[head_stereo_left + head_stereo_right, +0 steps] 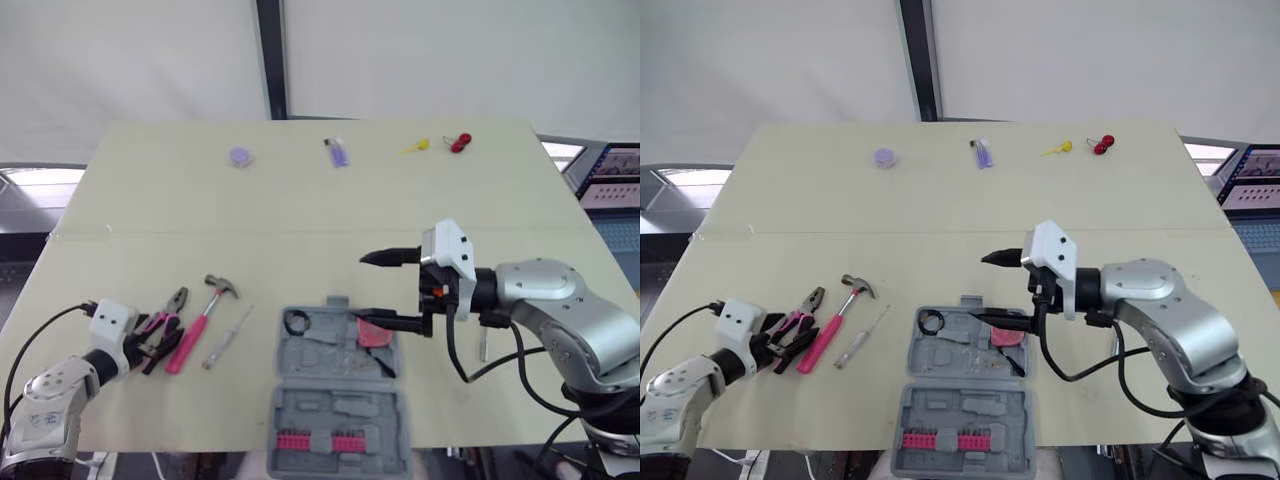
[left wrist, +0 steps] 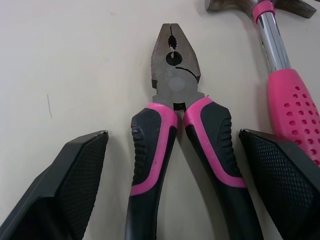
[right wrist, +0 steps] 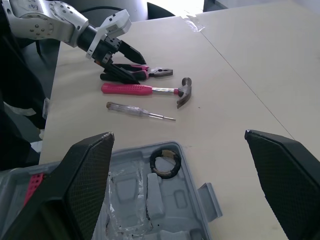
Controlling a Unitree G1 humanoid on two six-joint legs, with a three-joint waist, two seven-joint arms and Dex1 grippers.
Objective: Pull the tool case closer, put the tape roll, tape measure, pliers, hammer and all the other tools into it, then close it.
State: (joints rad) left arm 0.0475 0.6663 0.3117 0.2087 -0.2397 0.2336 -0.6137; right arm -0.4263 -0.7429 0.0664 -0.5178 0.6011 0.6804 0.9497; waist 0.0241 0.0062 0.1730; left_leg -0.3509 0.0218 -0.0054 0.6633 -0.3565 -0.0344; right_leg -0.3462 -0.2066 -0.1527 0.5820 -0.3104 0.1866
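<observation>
Tool case point(image 1: 338, 390): open at the worktop's point(image 1: 300, 220) near edge; tape roll point(image 1: 296, 322) already inside.
Remaining: pliers point(image 2: 175, 100), hammer point(image 1: 200, 320), screwdriver point(image 1: 227, 337) lie outside, on its left; lid not closed.
Left end effector point(image 2: 172, 135): low, jaws apart, straddling the pliers handles, unclamped.
Right end effector point(image 1: 362, 288): jaws apart, hovering over the case's far half.

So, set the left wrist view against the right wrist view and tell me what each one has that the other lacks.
Left wrist: a close look at the left gripper, open, straddling the pliers' handles without touching them. Right wrist: the open tool case with the tape roll inside, and the screwdriver on the table. Both: pliers and hammer lying side by side.
</observation>
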